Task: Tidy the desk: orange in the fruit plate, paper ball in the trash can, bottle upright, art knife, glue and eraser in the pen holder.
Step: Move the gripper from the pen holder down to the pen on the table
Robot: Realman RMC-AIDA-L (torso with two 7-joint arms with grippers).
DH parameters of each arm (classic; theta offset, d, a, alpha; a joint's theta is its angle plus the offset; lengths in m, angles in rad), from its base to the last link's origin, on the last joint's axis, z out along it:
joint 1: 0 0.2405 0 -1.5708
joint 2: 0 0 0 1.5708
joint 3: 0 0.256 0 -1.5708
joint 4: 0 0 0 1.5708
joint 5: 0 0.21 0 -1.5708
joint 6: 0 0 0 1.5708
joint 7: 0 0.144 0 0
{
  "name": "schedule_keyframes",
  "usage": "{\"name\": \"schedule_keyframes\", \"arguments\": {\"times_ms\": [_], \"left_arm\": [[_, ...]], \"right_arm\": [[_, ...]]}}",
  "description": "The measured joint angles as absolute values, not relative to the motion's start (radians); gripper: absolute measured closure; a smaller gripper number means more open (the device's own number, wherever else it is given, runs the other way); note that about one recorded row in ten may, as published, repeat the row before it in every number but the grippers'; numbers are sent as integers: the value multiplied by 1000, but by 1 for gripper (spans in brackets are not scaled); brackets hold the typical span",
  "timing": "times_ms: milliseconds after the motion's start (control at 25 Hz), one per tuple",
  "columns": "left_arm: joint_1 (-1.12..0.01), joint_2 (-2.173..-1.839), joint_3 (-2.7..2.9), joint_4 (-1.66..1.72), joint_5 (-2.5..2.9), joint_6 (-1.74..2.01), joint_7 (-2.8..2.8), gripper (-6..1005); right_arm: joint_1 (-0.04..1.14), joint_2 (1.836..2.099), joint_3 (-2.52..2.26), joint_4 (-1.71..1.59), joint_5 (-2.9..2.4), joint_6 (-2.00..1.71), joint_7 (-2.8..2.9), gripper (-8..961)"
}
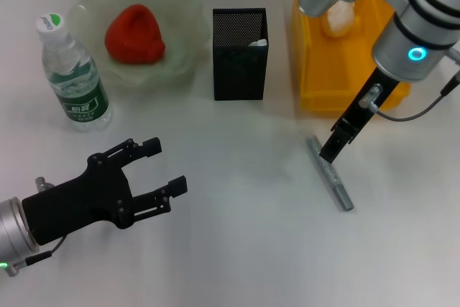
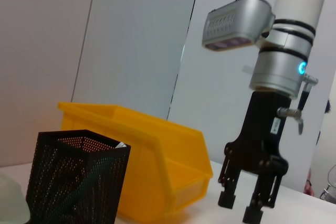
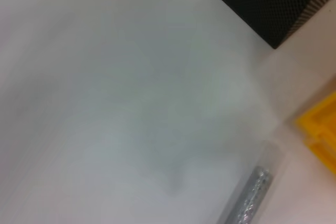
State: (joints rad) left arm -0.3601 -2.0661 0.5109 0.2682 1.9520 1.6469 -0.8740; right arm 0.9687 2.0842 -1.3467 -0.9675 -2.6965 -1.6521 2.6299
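Right gripper poised over art knife on the desk

Desk (image 1: 237, 249) surface carries all the task items. The right gripper (image 1: 335, 147) hangs over the upper end of the art knife (image 1: 330, 173), a grey metal stick lying flat toward the right edge; its black fingers (image 2: 227, 196) are spread apart, as the left wrist view shows, and grip nothing. They do not touch the knife. The right wrist view catches the knife's silvery end beside a corner of the yellow bin.

The trash can (image 1: 338, 70), a yellow bin, sits at the far right edge with a pale paper ball (image 1: 338, 19) inside it. The black mesh pen holder (image 1: 239, 54) stands just left of it, with something white inside. Farther left along the far edge, the fruit plate (image 1: 180, 19) holds a red-orange fruit (image 1: 134, 34). The bottle (image 1: 74, 77) stands upright near the far left corner.

The left gripper (image 1: 164, 168) hovers near the near left corner, its claw spread and empty.
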Motion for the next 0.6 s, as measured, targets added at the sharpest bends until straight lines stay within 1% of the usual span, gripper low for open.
{"name": "schedule_keyframes", "arguments": {"times_ms": [600], "left_arm": [[-358,-2065,594,270,1951,1637,-861,156]], "right_arm": [[1004,2088,-1391,-844,-2694,-1584,2650,328]]}}
